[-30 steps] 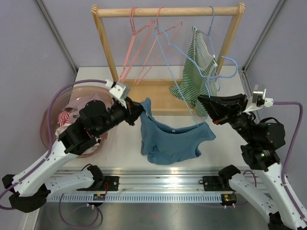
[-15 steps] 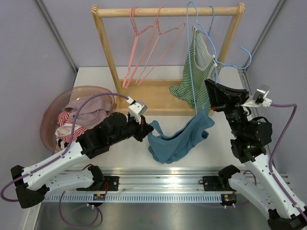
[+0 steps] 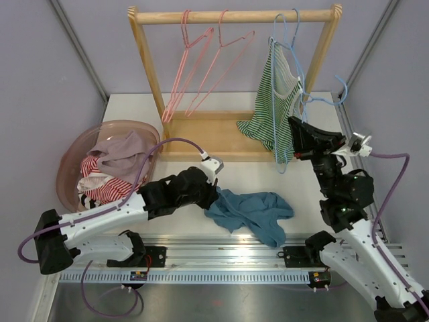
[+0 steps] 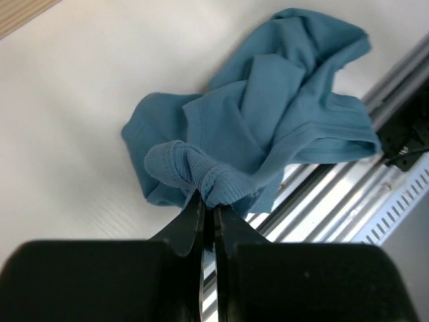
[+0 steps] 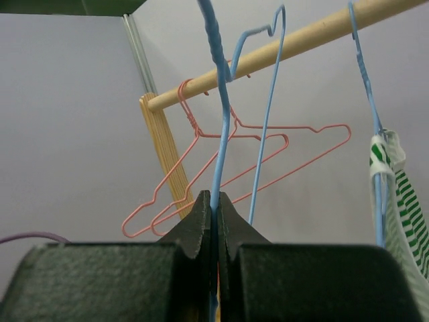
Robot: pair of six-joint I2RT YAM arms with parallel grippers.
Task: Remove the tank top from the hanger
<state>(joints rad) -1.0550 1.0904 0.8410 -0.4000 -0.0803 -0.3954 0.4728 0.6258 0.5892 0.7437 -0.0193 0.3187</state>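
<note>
Lying crumpled on the table [image 3: 134, 107], the blue tank top [image 3: 251, 209] is off the hanger [image 5: 222, 100] — the removal seems done. The left gripper [image 4: 208, 201], stretched low, is clenched on a fold; next it should let go. The right gripper [image 5: 213, 201], raised near the rack [image 3: 234, 15], pinches the bare hanger wire.

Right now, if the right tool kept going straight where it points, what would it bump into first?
Probably the wooden rail, past the blue hanger the right tool pinches; depth is unclear, so maybe the pink hangers.
</note>
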